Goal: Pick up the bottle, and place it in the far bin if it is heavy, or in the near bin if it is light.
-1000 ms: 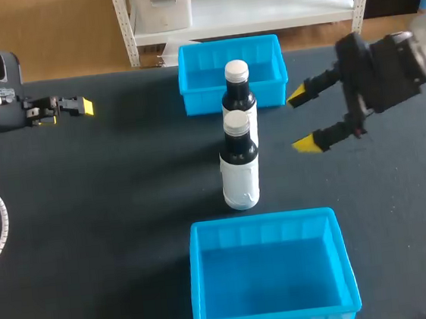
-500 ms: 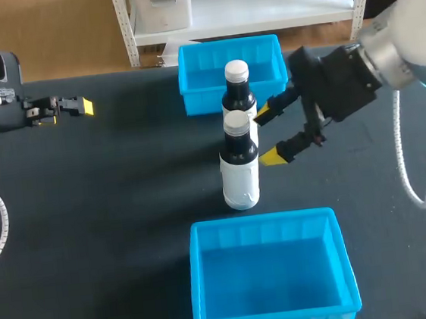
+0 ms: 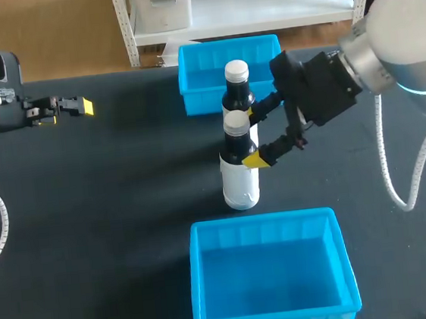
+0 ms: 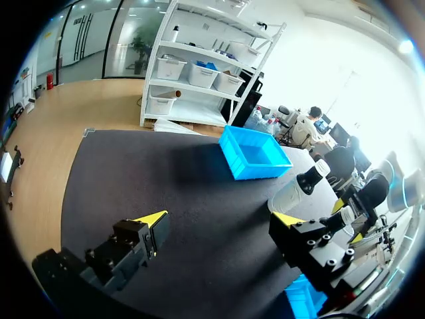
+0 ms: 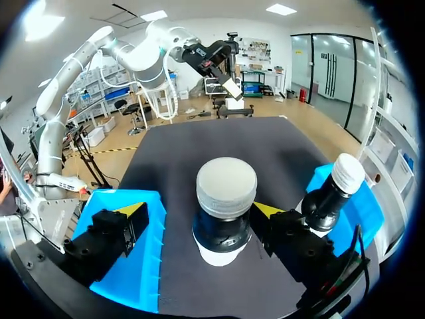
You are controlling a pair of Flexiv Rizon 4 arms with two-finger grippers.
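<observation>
Two dark bottles with white labels and pale caps stand in line between the bins. The nearer bottle (image 3: 239, 168) has its neck between the fingers of my right gripper (image 3: 251, 136), which is open and not gripping. In the right wrist view this bottle (image 5: 224, 206) stands between the wide-apart yellow tips of that gripper (image 5: 199, 211). The farther bottle (image 5: 332, 193) is outside one finger. That farther bottle (image 3: 237, 88) stands just in front of the far blue bin (image 3: 192, 82). My left gripper (image 3: 78, 106) hangs open and empty at the far left, its tips (image 4: 219, 219) spread over bare mat.
The near blue bin (image 3: 199, 283) sits empty at the table's front, just below the nearer bottle. The far bin (image 4: 255, 153) also looks empty. The black mat spreads wide to the left of the bottles.
My right arm has swung left from open table toward the bottles, bringing its open fingers around the nearer bottle's neck. The left arm and both bottles have stayed put.
</observation>
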